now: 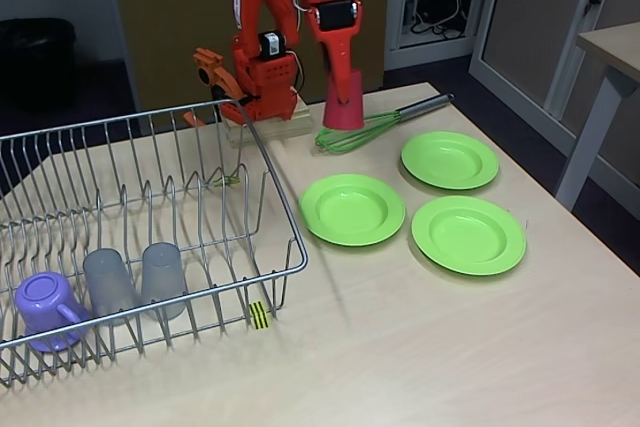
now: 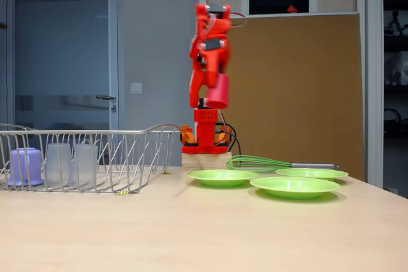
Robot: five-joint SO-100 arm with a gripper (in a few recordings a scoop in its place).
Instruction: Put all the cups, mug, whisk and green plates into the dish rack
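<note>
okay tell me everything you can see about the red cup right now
The red cup is a small, opaque, handleless tumbler that looks like plastic. It hangs upside down in the air, mouth downward, clamped by the orange gripper, well above the table. It sits above the whisk near the arm's base, touching only the gripper. It looks slightly blurred in one fixed view.

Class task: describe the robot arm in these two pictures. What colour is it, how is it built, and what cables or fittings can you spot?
The arm is bright orange-red plastic, built of blocky jointed segments with black motor blocks set in. Thin cables loop near its top. Its base sits on a pale wooden block. The gripper is the same orange-red.
</note>
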